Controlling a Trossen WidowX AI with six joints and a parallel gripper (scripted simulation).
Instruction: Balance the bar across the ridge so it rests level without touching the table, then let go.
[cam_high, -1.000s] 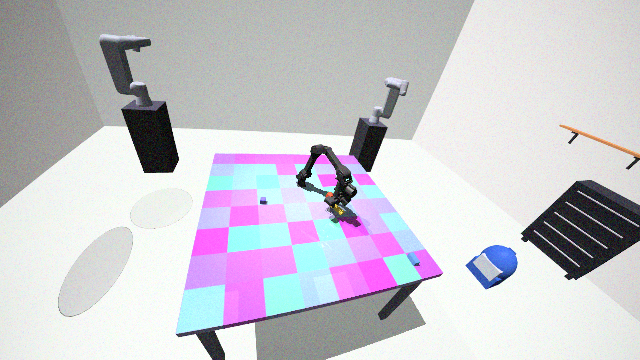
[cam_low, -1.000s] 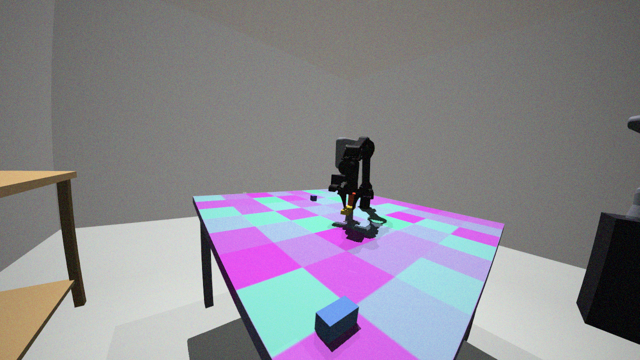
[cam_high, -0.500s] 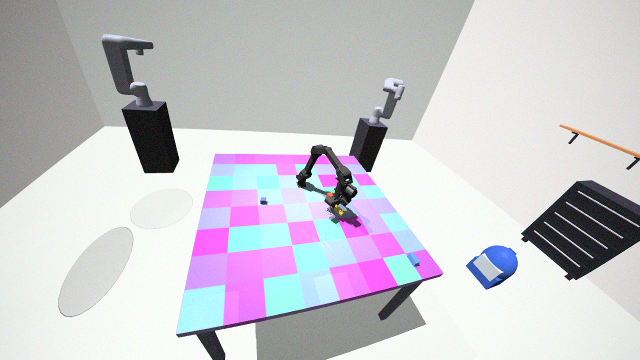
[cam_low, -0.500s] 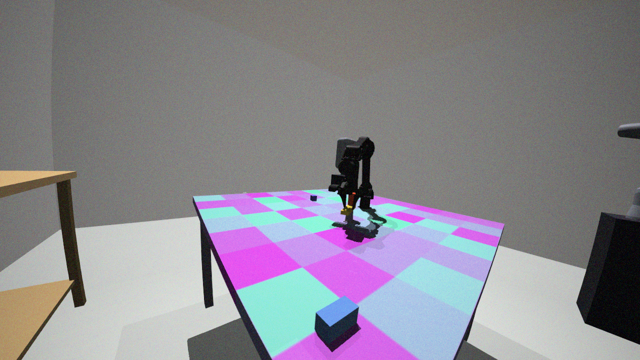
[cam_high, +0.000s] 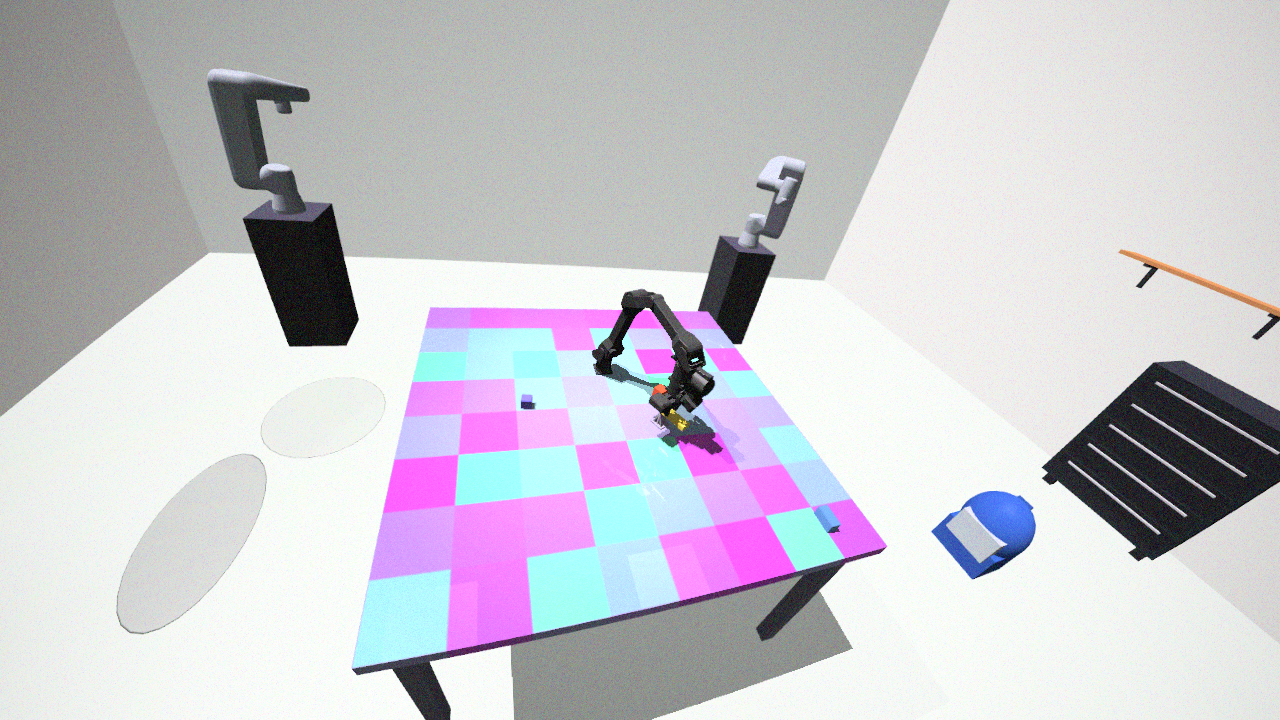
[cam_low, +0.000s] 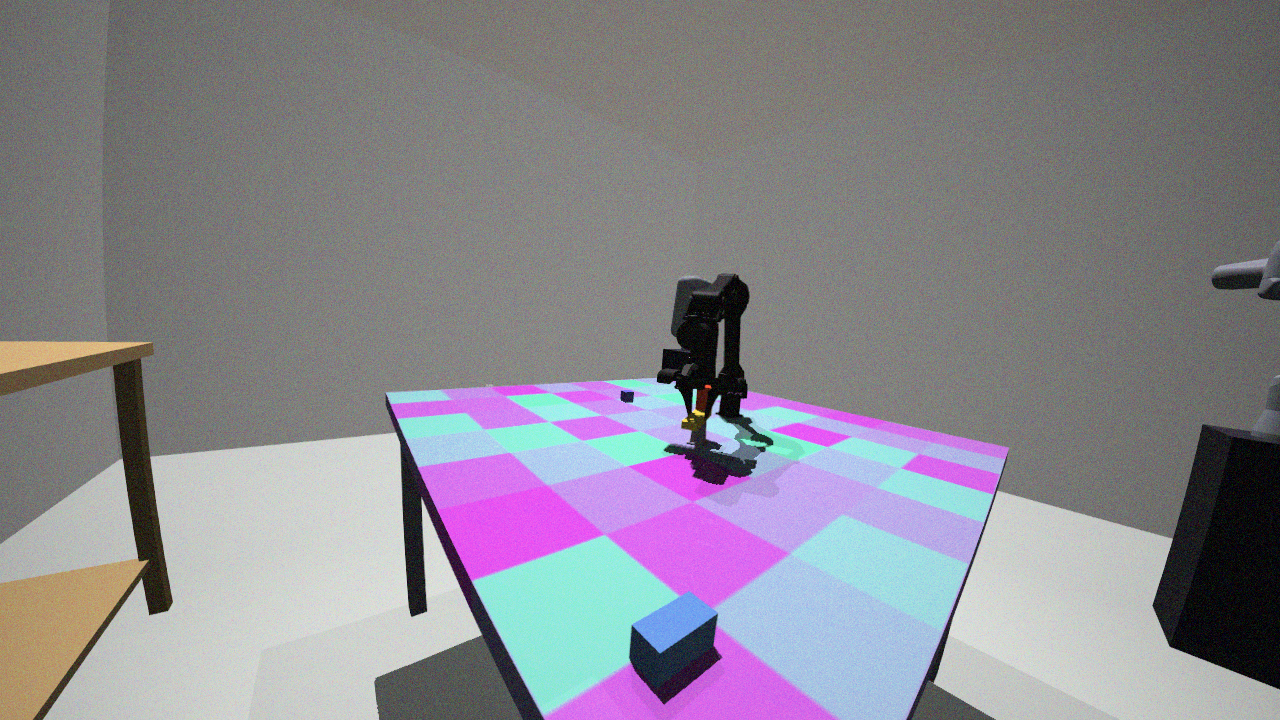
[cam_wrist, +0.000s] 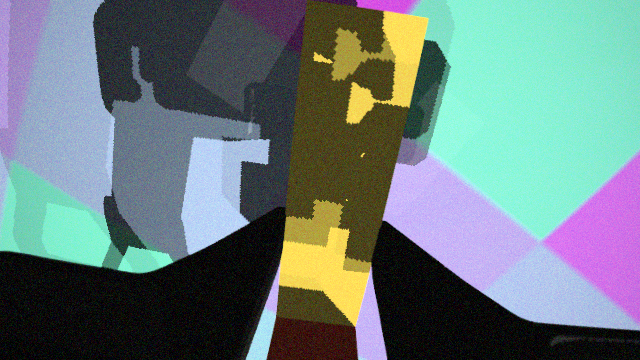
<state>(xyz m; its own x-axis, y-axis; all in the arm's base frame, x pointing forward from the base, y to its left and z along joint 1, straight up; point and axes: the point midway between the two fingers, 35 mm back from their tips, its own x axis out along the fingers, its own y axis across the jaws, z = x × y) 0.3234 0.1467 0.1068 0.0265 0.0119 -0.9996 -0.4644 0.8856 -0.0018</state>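
My gripper (cam_high: 671, 410) (cam_low: 699, 412) (cam_wrist: 330, 224) is shut on the bar, one black finger on each side. The bar (cam_high: 680, 421) (cam_low: 692, 420) (cam_wrist: 345, 175) is yellow with a red-orange part; in the wrist view the yellow length runs upward from the fingers and a dark red part shows at the bottom. It is held above the table top (cam_high: 554, 474) (cam_low: 528, 528), with dark shadows beneath. A small grey shape (cam_low: 699, 437) shows below the bar in the exterior view; I cannot tell whether it is the ridge, nor whether the bar touches it.
A light blue block (cam_high: 827, 518) (cam_low: 673, 626) lies near the table's front right corner in the top view. A small dark blue cube (cam_high: 526, 401) (cam_low: 627, 395) lies left of the arm in the top and exterior views. Two grey arms on black pedestals stand beyond the table.
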